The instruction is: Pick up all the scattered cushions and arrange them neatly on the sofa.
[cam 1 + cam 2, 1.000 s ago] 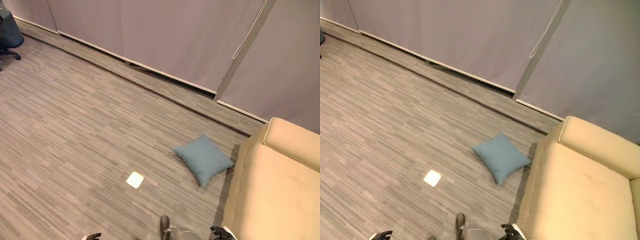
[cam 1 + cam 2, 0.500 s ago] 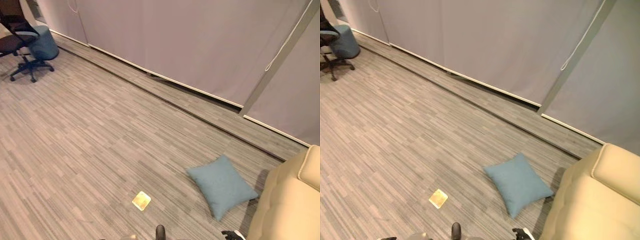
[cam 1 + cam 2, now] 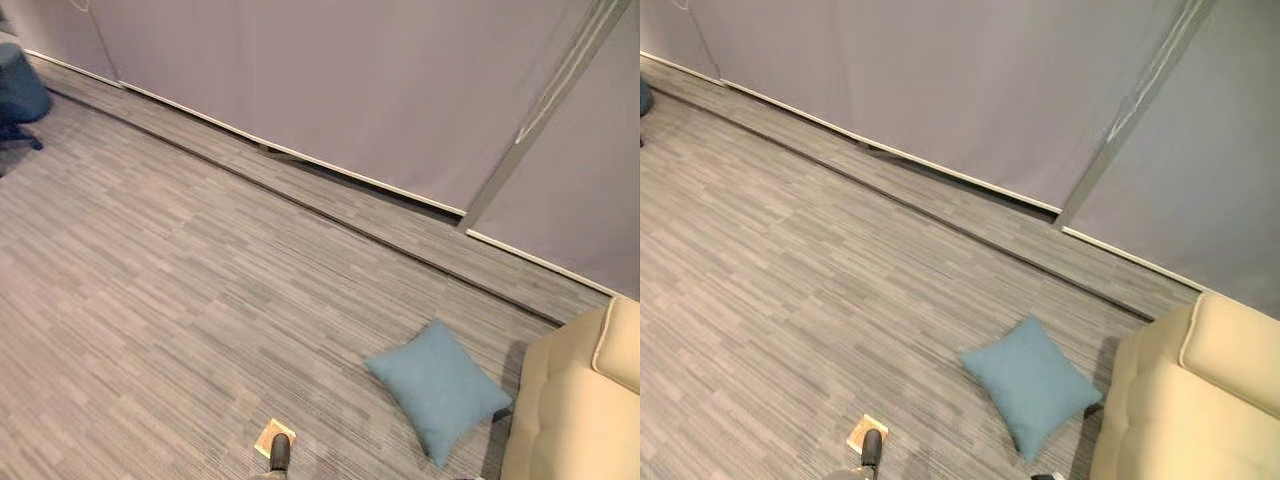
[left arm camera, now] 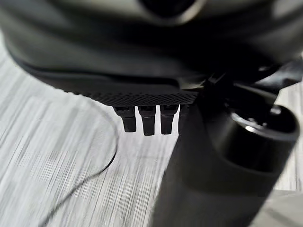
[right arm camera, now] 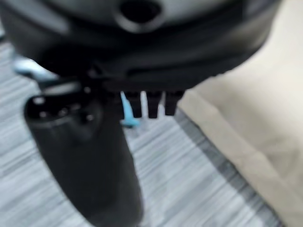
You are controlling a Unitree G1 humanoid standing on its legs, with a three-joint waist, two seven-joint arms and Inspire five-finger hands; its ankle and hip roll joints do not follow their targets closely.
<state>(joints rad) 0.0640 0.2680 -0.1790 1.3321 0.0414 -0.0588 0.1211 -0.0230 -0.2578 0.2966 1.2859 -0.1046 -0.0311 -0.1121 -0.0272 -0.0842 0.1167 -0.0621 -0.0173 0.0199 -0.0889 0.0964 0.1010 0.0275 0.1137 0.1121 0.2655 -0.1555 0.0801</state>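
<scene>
Both dark hands hang over the floor, left hand (image 4: 156, 101) and right hand (image 5: 142, 94), fingers (image 4: 148, 120) straight, holding nothing. The soft square blue fabric cushion (image 3: 438, 388) lies on the grey striped carpet floor (image 3: 150, 280), just beside the cream padded sofa (image 3: 575, 420).

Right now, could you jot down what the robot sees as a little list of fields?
cushion: blue cushion lying flat on the floor, not yet picked up
sofa: cream sofa just beside the cushion, no cushion on the part in view
left hand: fingers straight, holding nothing
right hand: fingers straight, holding nothing
other: small tan square on the floor
</scene>
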